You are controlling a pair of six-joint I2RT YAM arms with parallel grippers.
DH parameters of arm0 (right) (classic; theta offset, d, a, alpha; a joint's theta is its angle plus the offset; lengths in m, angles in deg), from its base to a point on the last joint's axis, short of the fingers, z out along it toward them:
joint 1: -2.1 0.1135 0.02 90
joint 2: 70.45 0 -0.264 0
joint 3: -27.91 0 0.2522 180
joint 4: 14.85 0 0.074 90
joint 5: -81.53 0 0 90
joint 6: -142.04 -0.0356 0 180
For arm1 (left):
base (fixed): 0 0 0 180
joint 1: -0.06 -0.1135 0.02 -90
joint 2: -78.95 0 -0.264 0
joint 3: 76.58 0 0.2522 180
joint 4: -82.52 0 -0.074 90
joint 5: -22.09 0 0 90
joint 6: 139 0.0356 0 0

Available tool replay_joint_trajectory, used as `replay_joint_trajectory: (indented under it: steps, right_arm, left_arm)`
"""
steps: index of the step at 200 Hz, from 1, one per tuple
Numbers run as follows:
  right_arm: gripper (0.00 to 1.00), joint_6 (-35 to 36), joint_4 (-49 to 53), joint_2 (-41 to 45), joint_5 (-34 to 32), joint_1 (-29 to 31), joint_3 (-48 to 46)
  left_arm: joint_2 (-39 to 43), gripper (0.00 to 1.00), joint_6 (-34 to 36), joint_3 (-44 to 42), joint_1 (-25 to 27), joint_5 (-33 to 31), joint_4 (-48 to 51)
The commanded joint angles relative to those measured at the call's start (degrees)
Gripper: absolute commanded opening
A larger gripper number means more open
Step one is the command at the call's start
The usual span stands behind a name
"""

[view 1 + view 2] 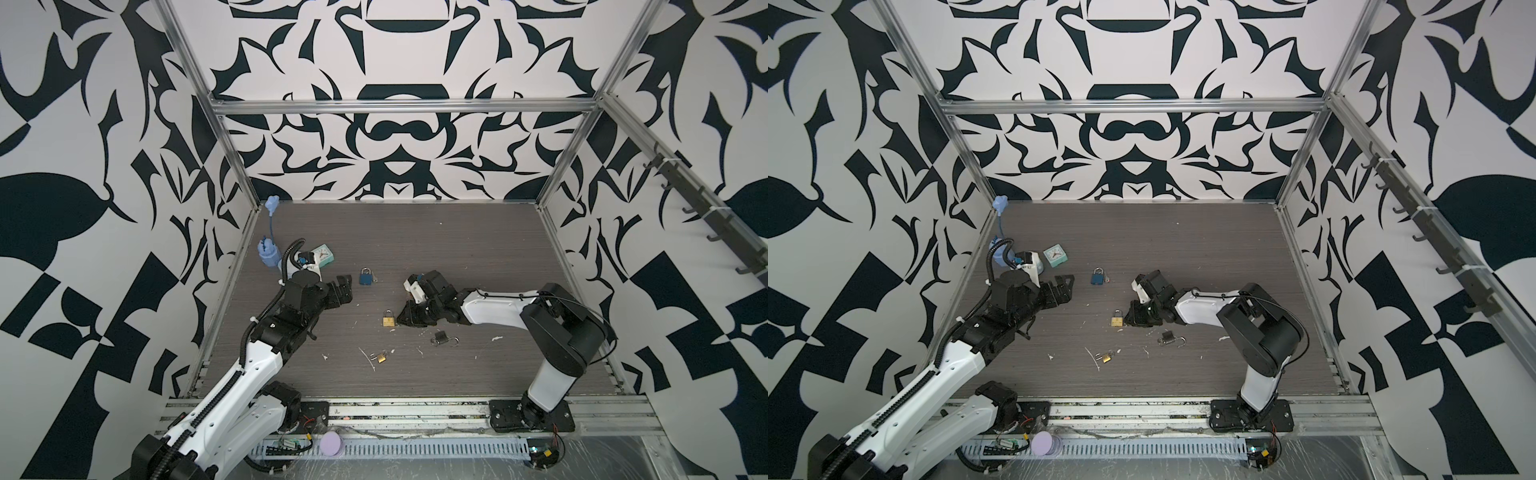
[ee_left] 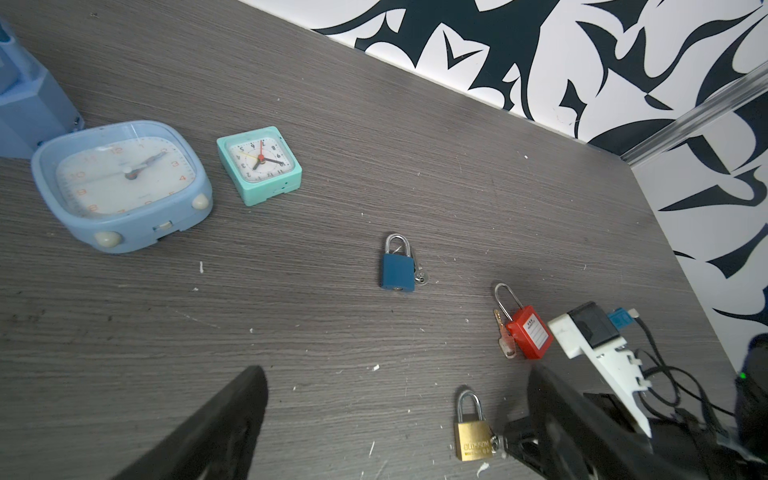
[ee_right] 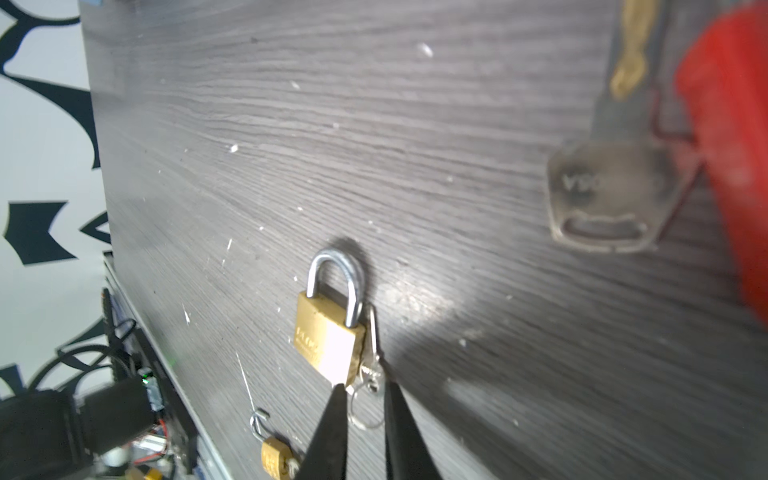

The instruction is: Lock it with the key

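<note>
On the grey table (image 1: 415, 249), the left gripper (image 1: 344, 291) hovered with its jaws spread wide, holding nothing. The right gripper (image 3: 363, 384) reached low, fingers narrowly apart around the key (image 3: 371, 376); whether they pinched it could not be told. The brass padlock (image 3: 326, 336) lay flat mid-table, the key at its base.

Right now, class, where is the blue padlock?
In both top views the blue padlock lies on the table left of centre, just right of the left fingers.

Slightly parted gripper (image 3: 364, 387) straddles key (image 3: 371, 376) — brass padlock (image 3: 328, 337).
</note>
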Motion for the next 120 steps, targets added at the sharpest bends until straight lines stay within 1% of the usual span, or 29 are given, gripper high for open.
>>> replay_joint_trajectory:
  steps: [1, 28, 56, 63, 74, 88, 110, 120]
  right_arm:
    - [0.29, 2.48, 2.04, 4.73, -2.42, 0.27, 1.67]
    - [0.46, 6.89, 6.62, 9.51, -5.04, 0.26, 3.43]
    - [0.64, 10.72, 8.67, 16.38, -6.94, 0.34, 2.25]
    - [0.67, 11.35, 8.84, 18.16, -7.19, 0.31, 1.40]
    - [0.71, 11.72, 8.90, 21.01, -7.59, 0.27, -0.25]
    - [0.73, 12.21, 8.89, 24.45, -7.17, 0.27, -2.51]
    - [0.79, 13.71, 9.69, 29.10, -5.35, 0.31, -6.13]
    - [0.82, 14.77, 11.01, 30.78, -4.41, 0.32, -7.16]
  left_arm:
    - [1.70, 0.99, -1.55, 0.95, -0.21, -0.53, 1.60]
    - [3.21, 0.99, -4.68, 1.61, -0.21, -2.16, 5.49]
    - [3.70, 0.99, -6.62, 3.91, -0.25, -0.32, 12.54]
    - [3.83, 0.99, -6.02, 4.60, -0.18, 1.20, 13.94]
    - [4.22, 0.99, -5.18, 5.07, -0.12, 5.44, 14.79]
    - [5.23, 0.99, -4.70, 5.26, 0.25, 9.38, 15.08]
    - [5.95, 0.99, -7.28, 5.42, 3.60, 9.46, 17.31]
    - [5.19, 0.99, -9.70, 6.37, 6.69, 7.05, 19.96]
